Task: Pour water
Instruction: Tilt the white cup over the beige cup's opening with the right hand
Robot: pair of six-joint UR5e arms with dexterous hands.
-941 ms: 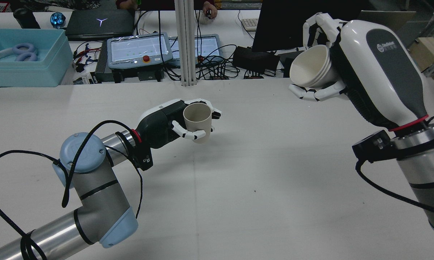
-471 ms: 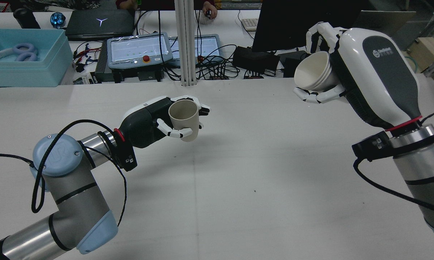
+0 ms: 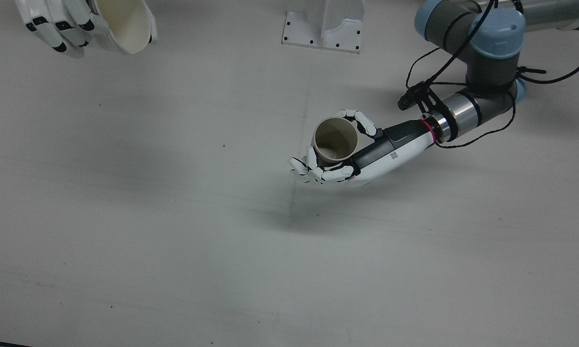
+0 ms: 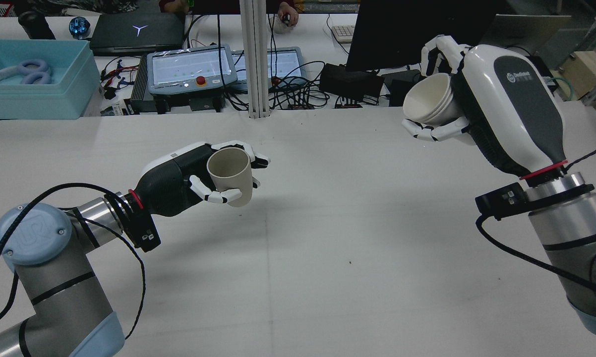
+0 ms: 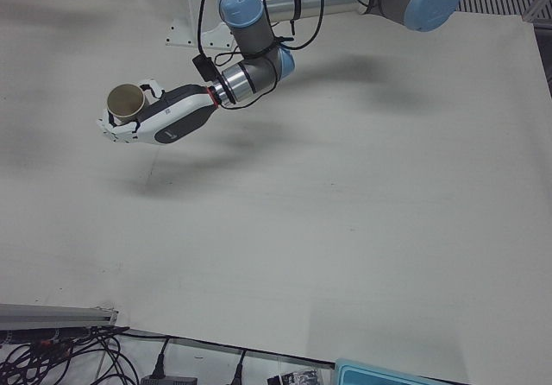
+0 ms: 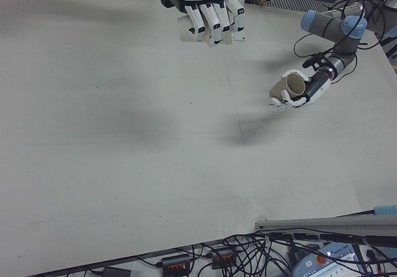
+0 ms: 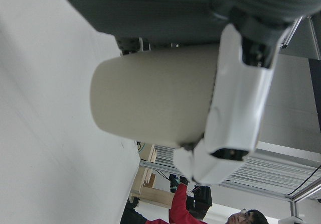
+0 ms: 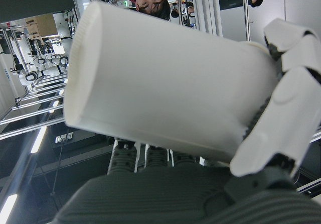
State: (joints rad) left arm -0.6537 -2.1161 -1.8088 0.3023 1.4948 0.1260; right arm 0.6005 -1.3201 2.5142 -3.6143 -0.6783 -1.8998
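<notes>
Beige cup (image 4: 230, 174) sits upright in L hand (image 4: 189, 178), fingers wrapped round its wall, held above the table (image 4: 327, 238) near centre, mouth up; inside looks dry in front view. Farther back, white cup (image 4: 429, 104) is clasped by R hand (image 4: 469, 106) high over the table's far right, tipped on its side, mouth facing L. Cups well apart.

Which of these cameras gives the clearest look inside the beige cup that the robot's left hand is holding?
The front view: it looks almost straight down into the beige cup held by the left hand. The rear and the two front-side views show the mouth obliquely or small; the left hand view shows only its outer wall.
</notes>
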